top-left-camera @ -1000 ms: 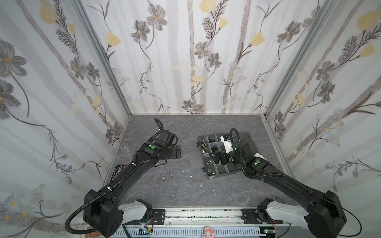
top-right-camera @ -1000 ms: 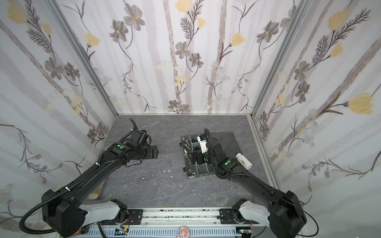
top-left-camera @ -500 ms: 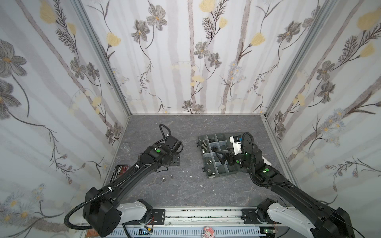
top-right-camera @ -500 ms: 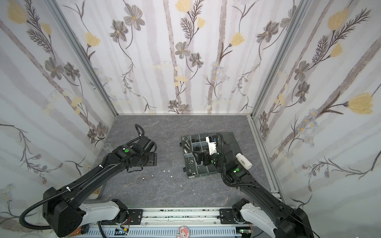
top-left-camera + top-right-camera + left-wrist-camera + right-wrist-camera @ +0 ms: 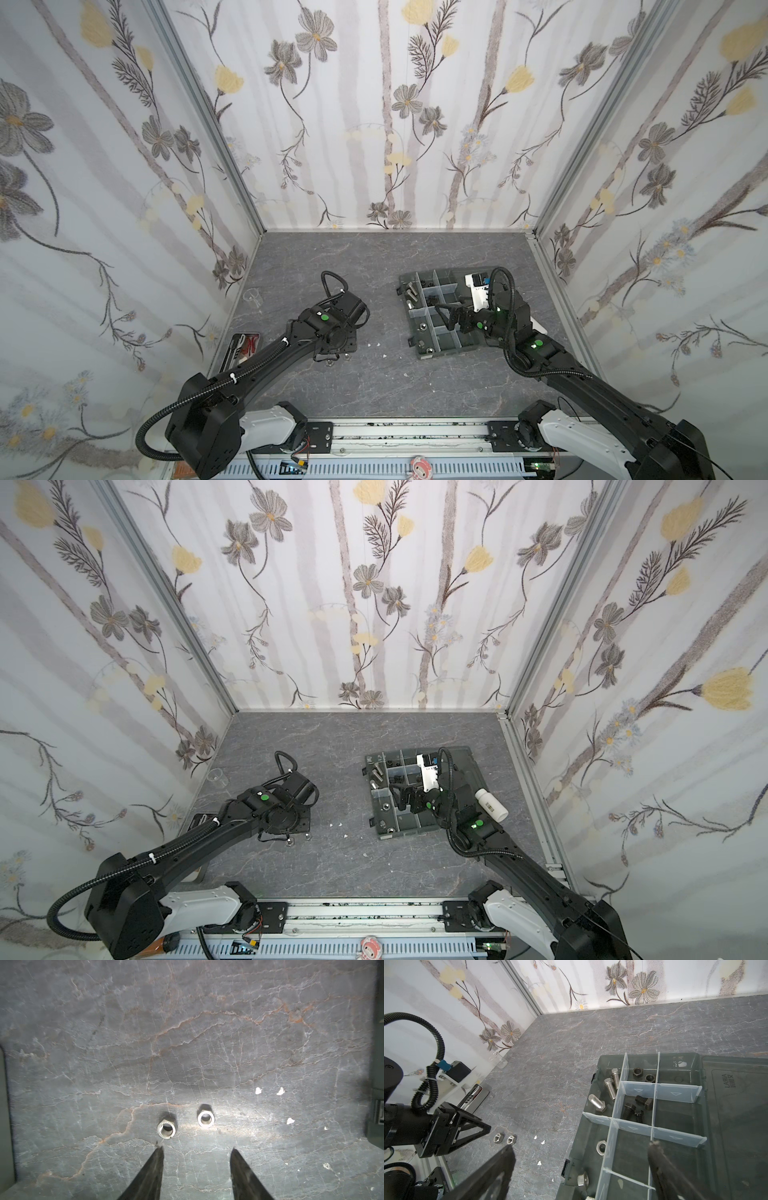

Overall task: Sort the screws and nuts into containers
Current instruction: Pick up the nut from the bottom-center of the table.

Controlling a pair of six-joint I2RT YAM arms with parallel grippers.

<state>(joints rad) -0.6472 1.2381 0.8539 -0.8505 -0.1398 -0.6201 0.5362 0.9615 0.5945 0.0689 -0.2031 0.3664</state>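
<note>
1. Two shiny silver hex nuts [image 5: 166,1128] lie flat and side by side, not touching, on the dark grey veined tabletop [image 5: 187,1032]. They are well apart from the box.
2. The left gripper [image 5: 197,1149] points down at the table just short of them. Its jaws are partly apart with nothing between them, and one fingertip is just beside the nearer nut.
3. The dark grey plastic organizer box [image 5: 679,1109] has translucent dividers, and its lid lies open flat.
   - A corner compartment holds three silver hex-head bolts [image 5: 610,1088].
   - The next compartment holds two black hex nuts [image 5: 637,1072].
   - Another compartment holds three black bolts [image 5: 643,1102].
   - A silver nut [image 5: 601,1147] sits with other silver pieces in an edge compartment.
4. The right gripper [image 5: 581,1145] hangs above the box, jaws spread wide and empty.
5. Small white specks [image 5: 258,1090] dot the table between the nuts and the box, and a small clear cup [image 5: 252,296] stands by the left wall.
</note>
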